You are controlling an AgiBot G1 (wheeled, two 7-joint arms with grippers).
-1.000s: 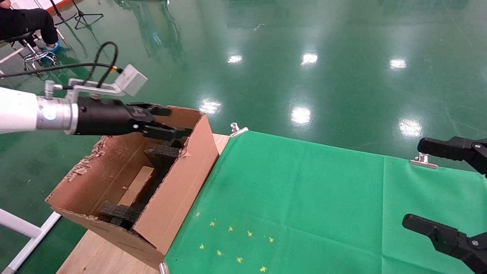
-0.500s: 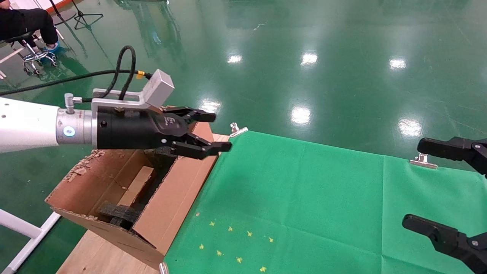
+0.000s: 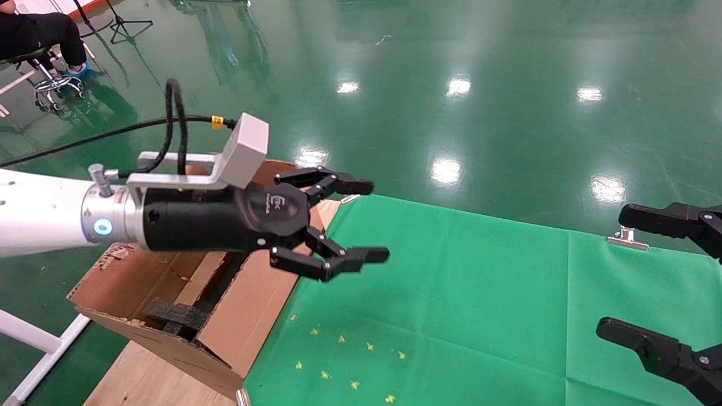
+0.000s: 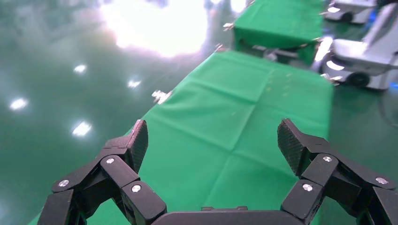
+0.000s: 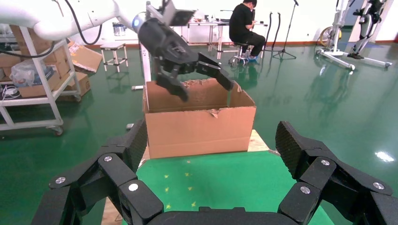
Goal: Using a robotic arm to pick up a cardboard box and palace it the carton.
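Note:
The carton (image 3: pixel 256 313) stands at the table's left end with its flaps raised and black foam blocks (image 3: pixel 176 316) inside. The cardboard box (image 3: pixel 194 286), a slim tan strip, lies inside it between the foam, its far end hidden behind the robotic arm (image 3: pixel 39 217). My left gripper (image 3: pixel 368 221) hangs open and empty just past the carton's right wall, over the edge of the green cloth (image 3: pixel 462 282). Only cloth shows between its pads (image 4: pixel 213 136). The right wrist view shows the carton (image 5: pixel 199 126) with the left gripper (image 5: pixel 204 88) above it. My right gripper (image 3: pixel 626 276) is parked open at the far right.
Metal clips (image 3: pixel 352 193) (image 3: pixel 627 239) pin the cloth's far edge. Yellow star marks (image 3: pixel 350 361) dot the cloth near the front. Bare wood (image 3: pixel 135 378) shows under the carton. A seated person (image 3: pixel 39 34) is far back left on the green floor.
My left gripper moved right and toward me, from above the carton's inside to past its right wall over the cloth, staying open. The cardboard box stayed in the carton. The right arm did not move.

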